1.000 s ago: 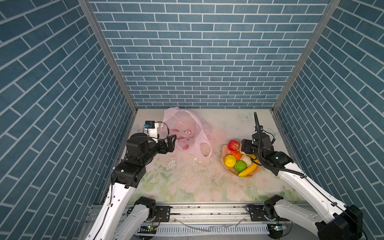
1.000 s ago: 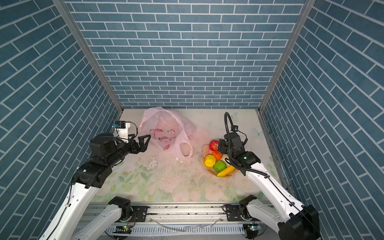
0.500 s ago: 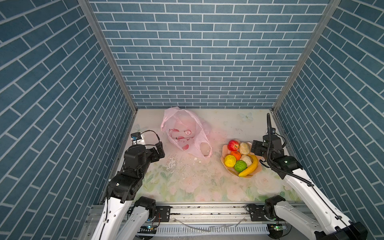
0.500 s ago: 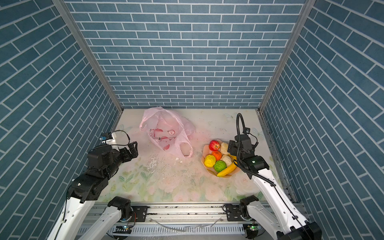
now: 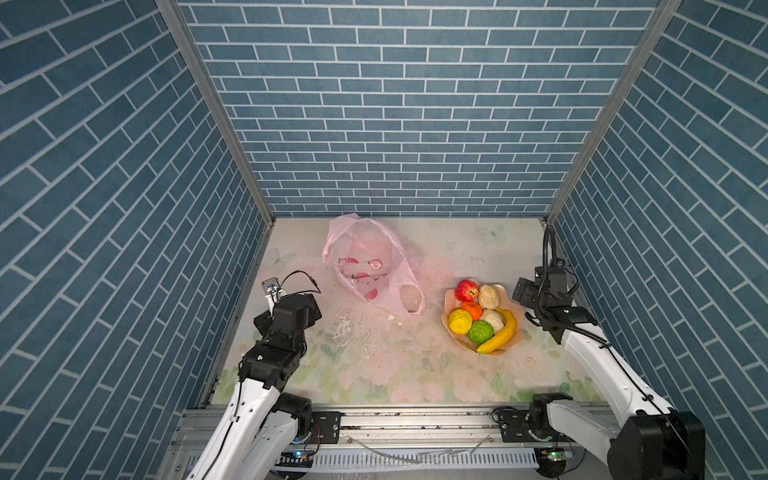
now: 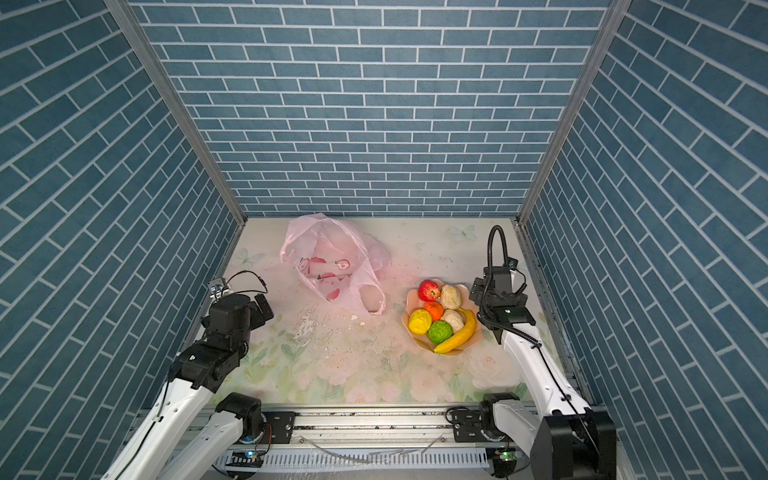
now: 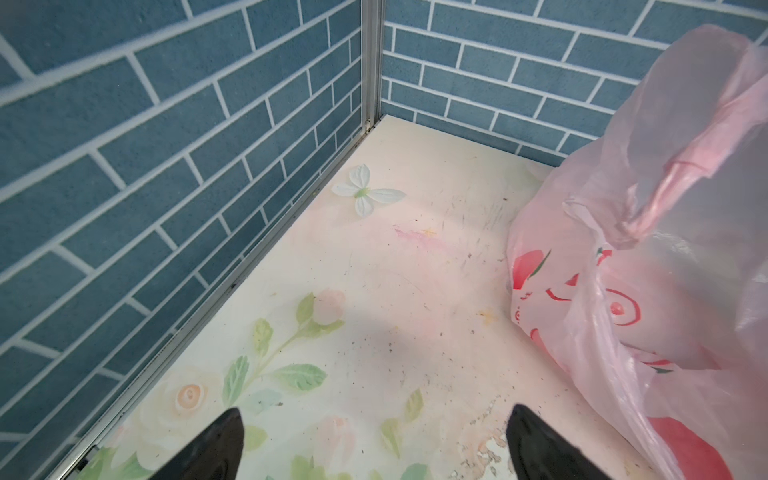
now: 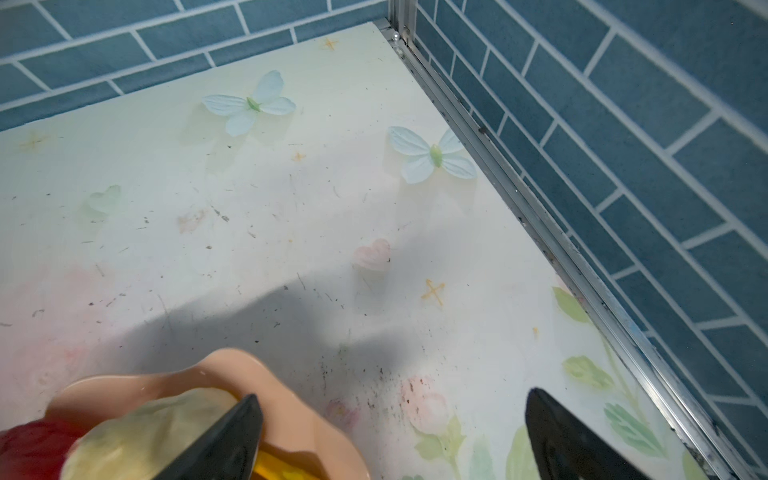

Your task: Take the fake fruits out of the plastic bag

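The pale pink plastic bag (image 5: 370,266) (image 6: 332,259) lies limp at the back left of the table, and no fruit shows inside it. Several fake fruits sit in a peach bowl (image 5: 445,316) on the right: red apple (image 5: 466,289), orange (image 5: 472,309), a yellow round one (image 5: 460,321), green ball (image 5: 481,331), two cream lumps (image 5: 488,296), banana (image 5: 500,332). My left gripper (image 5: 311,309) (image 7: 376,415) is open and empty, near the left wall and short of the bag (image 7: 644,270). Open and empty too, my right gripper (image 5: 521,291) (image 8: 392,399) hangs just right of the bowl (image 8: 291,386).
Blue brick walls close in the table on three sides, with metal rails along their foot (image 8: 540,216). White flakes and grit (image 5: 345,328) lie on the flowered tabletop in front of the bag. The arm bases stand on a rail at the front edge (image 5: 415,419).
My right gripper left a cream lump in the bowl beside the apple, opened wider and drew back to the right. My left gripper pulled away from the bag toward the left wall.
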You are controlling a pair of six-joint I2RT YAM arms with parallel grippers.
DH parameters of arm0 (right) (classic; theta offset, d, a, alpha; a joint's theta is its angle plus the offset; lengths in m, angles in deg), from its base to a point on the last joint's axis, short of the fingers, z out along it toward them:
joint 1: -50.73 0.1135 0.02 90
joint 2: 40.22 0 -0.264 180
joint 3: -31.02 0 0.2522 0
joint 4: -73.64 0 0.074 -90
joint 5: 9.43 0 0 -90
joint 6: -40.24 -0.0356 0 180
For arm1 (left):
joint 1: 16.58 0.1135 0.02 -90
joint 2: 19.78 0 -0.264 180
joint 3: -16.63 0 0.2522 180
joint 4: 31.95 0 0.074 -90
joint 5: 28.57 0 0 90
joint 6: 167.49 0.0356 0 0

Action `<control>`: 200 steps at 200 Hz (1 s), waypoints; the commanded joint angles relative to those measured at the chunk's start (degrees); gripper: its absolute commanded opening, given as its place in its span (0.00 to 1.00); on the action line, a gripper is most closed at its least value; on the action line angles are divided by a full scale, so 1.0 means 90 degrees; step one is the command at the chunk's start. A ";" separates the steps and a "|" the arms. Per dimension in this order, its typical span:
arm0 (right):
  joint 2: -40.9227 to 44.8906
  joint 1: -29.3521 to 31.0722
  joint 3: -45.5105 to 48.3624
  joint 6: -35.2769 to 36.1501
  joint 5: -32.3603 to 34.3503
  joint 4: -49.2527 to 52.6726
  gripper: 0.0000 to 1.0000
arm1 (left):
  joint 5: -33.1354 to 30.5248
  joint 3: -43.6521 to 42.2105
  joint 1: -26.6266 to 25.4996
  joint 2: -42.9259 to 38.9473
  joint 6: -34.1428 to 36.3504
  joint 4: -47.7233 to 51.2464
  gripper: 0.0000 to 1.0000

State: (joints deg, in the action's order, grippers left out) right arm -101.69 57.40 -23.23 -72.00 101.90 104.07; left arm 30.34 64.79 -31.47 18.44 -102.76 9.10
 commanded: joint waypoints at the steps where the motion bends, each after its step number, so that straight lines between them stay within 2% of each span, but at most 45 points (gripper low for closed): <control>1: -0.0203 -0.0183 -0.0130 -0.0110 -0.0036 -0.0390 0.99 | -0.0451 -0.0167 -0.0015 0.0176 0.0311 -0.0744 0.99; 55: -0.0141 -0.0260 0.0090 0.0193 0.0032 -0.1433 0.99 | -0.0559 -0.0744 -0.0007 0.0636 0.1592 -0.2472 0.99; 70: -0.0164 -0.0270 0.0123 0.0268 0.0143 -0.1610 0.99 | -0.0529 -0.1034 -0.0005 0.0768 0.1991 -0.3301 0.99; 94: -0.0272 -0.0269 0.0095 0.0526 0.0154 -0.1823 0.99 | -0.0095 -0.1528 0.0099 0.1108 0.2697 -0.4853 0.99; 139: -0.0574 -0.0264 0.0009 0.0941 0.0409 -0.1908 0.99 | 0.0965 -0.1831 0.0866 0.2215 0.2772 -0.6314 0.99; 179: -0.0566 -0.0269 0.0511 0.1489 0.0378 -0.2890 0.99 | 0.1614 -0.1821 0.1264 0.3239 0.2911 -0.7032 0.99; 200: -0.0607 -0.0264 0.0735 0.1807 0.0525 -0.3393 0.99 | 0.1730 -0.1819 0.1371 0.3665 0.2915 -0.7307 0.99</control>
State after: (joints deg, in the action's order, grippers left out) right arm -106.76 55.15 -19.19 -61.66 104.17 80.99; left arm 42.32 48.87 -20.41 48.32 -77.69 -50.22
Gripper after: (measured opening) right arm 0.991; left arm 0.994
